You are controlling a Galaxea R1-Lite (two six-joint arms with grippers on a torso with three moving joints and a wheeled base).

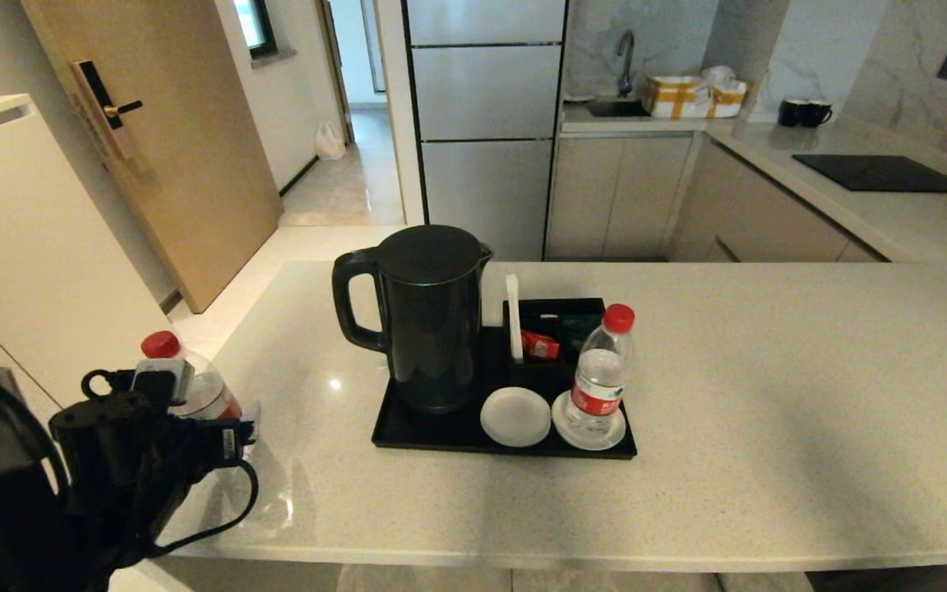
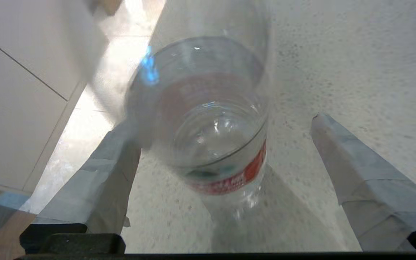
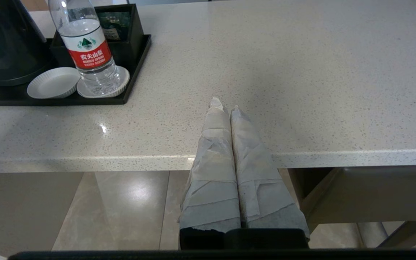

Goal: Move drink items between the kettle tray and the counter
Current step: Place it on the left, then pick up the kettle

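Near the counter's (image 1: 769, 395) left edge, a water bottle (image 2: 208, 122) is flanked by the left pincer (image 2: 226, 144), fingers spread apart. Off the front edge, the right pincer (image 3: 224, 104) is seen pressed together.

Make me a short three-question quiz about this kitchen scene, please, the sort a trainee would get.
1. True or false: the tall matte black electric kettle stands on the shallow black rectangular tray.
2. How many of the white round coasters carry a bottle?
3. The left tool has its fingers: A) spread either side of a clear plastic bottle, B) closed on a mug.

Key
1. True.
2. One: the red-capped clear bottle stands on the right coaster; the left coaster is bare.
3. A. The right tool is shut, near the beige speckled stone counter edge.
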